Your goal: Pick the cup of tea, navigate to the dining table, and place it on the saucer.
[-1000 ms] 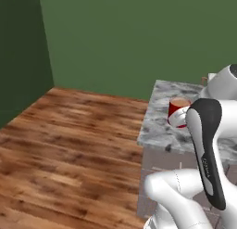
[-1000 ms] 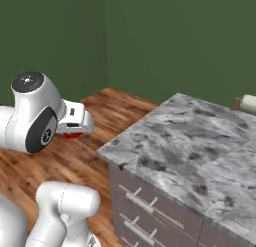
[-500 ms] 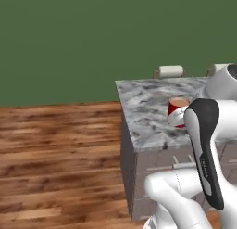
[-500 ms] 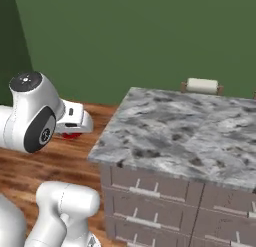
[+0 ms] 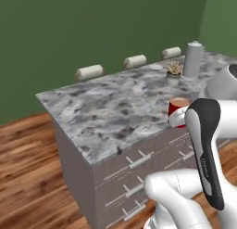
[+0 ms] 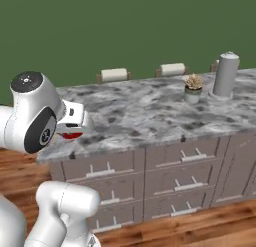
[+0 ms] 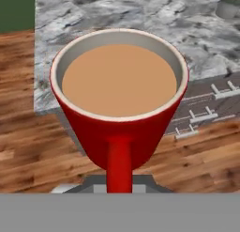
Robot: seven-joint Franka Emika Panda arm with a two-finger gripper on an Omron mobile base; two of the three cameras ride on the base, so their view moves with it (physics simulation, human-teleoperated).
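Observation:
The cup of tea (image 7: 119, 92) is a red mug with a pale inner rim and brown liquid, its handle turned toward the hand camera. My gripper (image 6: 73, 133) is shut on it and holds it in the air just off the near left corner of the dining table (image 6: 150, 113). In the left base view the cup (image 5: 177, 110) peeks out from behind my forearm, level with the marbled top (image 5: 106, 107). A small pale flat disc (image 5: 156, 66) lies far back near the succulent; it may be the saucer, but it is too faint to tell.
A potted succulent (image 6: 192, 88) and a tall grey cylinder (image 6: 226, 75) stand on the far right of the top. Beige chair backs (image 6: 114, 74) line the far side. Grey drawers with silver handles (image 6: 187, 158) face me, with wood floor (image 5: 28, 177) below and a green wall behind.
The whole picture has swung as the base drove: the island's long drawer side now faces the cameras and the succulent and cylinder have come into view. The cup stays in the gripper.

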